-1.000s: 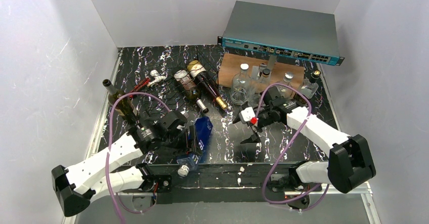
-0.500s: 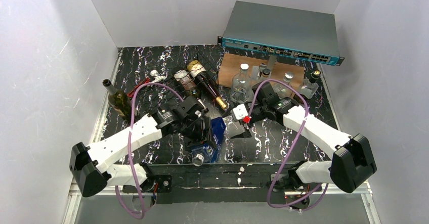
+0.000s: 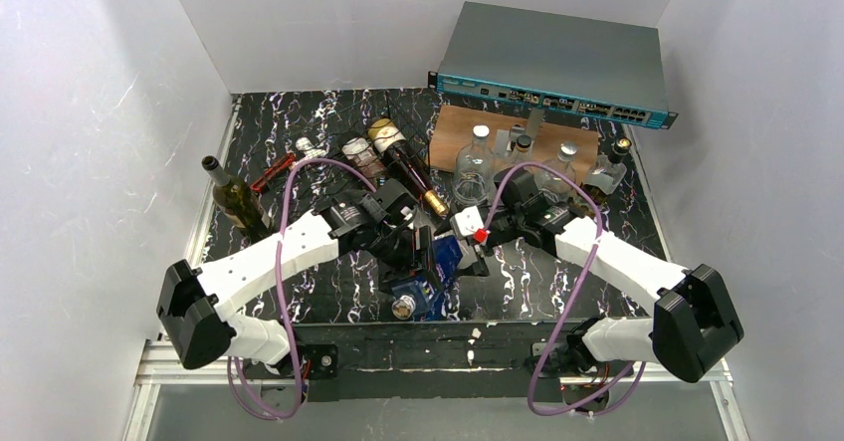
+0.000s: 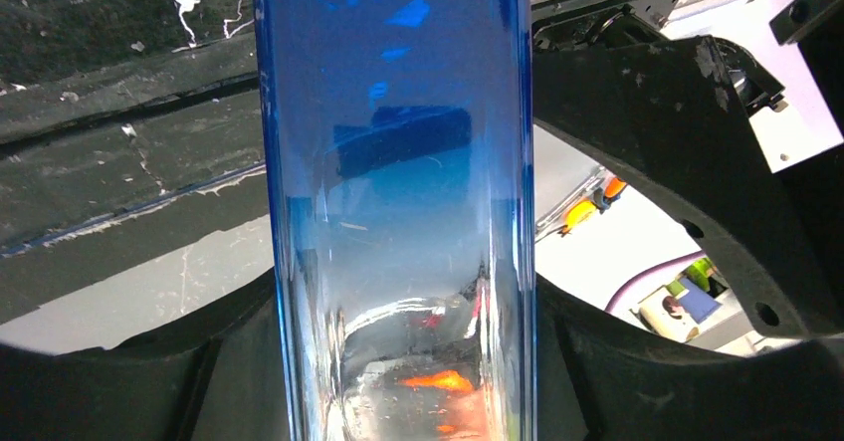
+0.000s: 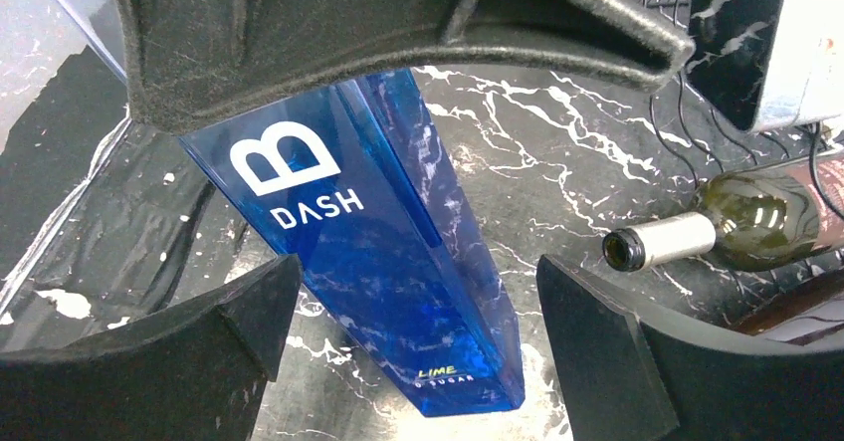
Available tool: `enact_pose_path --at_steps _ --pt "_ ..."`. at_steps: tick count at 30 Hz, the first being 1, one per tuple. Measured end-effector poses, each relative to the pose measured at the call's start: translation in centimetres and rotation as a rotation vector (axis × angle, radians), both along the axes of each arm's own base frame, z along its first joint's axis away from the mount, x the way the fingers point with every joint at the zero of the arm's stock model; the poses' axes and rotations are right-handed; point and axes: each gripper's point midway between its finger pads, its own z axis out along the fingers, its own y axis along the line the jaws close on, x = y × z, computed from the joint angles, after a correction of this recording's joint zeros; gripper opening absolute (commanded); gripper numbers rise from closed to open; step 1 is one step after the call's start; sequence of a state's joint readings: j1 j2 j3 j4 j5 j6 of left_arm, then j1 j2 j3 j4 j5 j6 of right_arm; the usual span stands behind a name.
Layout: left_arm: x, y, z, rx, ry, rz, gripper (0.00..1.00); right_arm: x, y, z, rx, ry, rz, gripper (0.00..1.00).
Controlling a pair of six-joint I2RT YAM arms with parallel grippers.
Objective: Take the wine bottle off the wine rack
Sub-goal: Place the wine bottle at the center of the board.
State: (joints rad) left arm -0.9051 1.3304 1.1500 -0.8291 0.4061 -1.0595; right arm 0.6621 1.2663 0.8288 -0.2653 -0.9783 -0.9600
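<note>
Gripping the blue bottle (image 3: 445,259) about its middle, the left gripper (image 3: 422,255) has its dark fingers pressed on both flat sides, as its wrist view shows. The bottle is held slantwise in front of the wine rack (image 3: 328,177) and clear of it, capped neck toward the near table edge. It is clear blue with flat sides and sharp corners, printed in white with "B DASH". The right gripper (image 3: 468,252) sits just beside it with its jaws spread wide. In the right wrist view the bottle shows between those fingers (image 5: 159,361) without touching them. Behind, on the thin black wire rack, a dark bottle (image 3: 406,167) with a gold foil neck lies beside a green bottle (image 3: 364,162) with a silver neck, its open mouth pointing toward the grippers. Another green bottle stands upright (image 3: 235,200) at the left edge of the table (image 3: 299,122), which is black with white marble veins. Clear glass bottles (image 3: 476,162) stand on a brown wooden board (image 3: 453,127) at the right rear, in front of a grey metal box (image 3: 552,58).
</note>
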Motion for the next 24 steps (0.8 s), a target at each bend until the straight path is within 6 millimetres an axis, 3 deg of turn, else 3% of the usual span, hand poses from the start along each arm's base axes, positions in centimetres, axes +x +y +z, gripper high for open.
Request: enact_pose_path --at_steps 16,24 --pt "-0.2 -0.3 -0.1 0.036 0.051 -0.031 0.0 -0.8 0.0 -0.6 0.014 0.04 0.004 0.98" --pt "0.3 -0.7 0.0 0.027 0.053 -0.038 0.0 -2.3 -0.2 -0.8 0.016 0.067 0.062 0.98"
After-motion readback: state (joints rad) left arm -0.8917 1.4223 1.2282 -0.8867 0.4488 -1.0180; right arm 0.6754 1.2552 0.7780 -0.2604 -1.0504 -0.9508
